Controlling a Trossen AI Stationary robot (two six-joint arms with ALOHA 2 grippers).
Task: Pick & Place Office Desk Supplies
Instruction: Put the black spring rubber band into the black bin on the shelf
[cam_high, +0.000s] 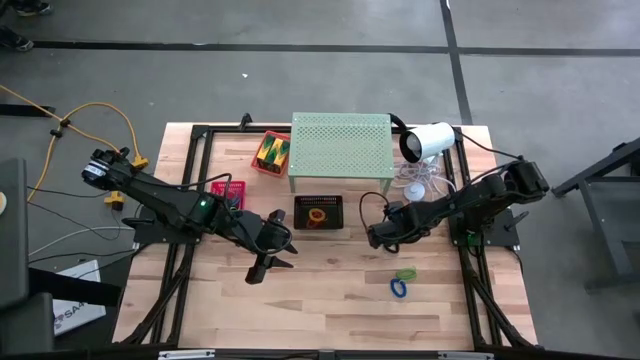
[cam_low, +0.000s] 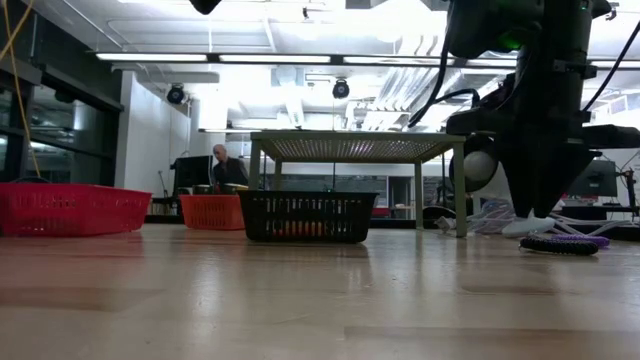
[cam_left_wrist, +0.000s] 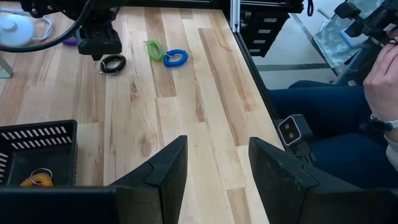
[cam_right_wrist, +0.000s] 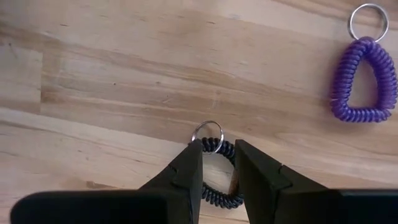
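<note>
A black coil loop (cam_right_wrist: 219, 198) with a metal ring (cam_right_wrist: 208, 135) lies flat on the table. My right gripper (cam_right_wrist: 216, 149) points straight down over it. Its fingers stand a little apart, with part of the coil showing in the gap. A purple coil loop (cam_right_wrist: 367, 84) lies close by. Green (cam_left_wrist: 153, 49) and blue (cam_left_wrist: 176, 58) loops lie nearer the table's front. An orange loop (cam_high: 318, 214) sits in the black basket (cam_high: 318, 199). My left gripper (cam_high: 268, 262) hangs open above bare table, left of the basket. My right gripper comes at the black coil from above, at the end by its metal ring (cam_right_wrist: 208, 135), with the fingertips (cam_right_wrist: 193, 155) over the coil's two sides. I cannot tell whether they touch it. The coil lies flat on the table.
A pale-green perforated shelf (cam_high: 340, 145) and a white lamp (cam_high: 425, 140) stand at the back. Two red baskets (cam_high: 270, 155) (cam_high: 228, 190) stand back left, one holding yellow-green pieces. A seated person's hand (cam_left_wrist: 382, 81) shows beyond the table's front edge.
</note>
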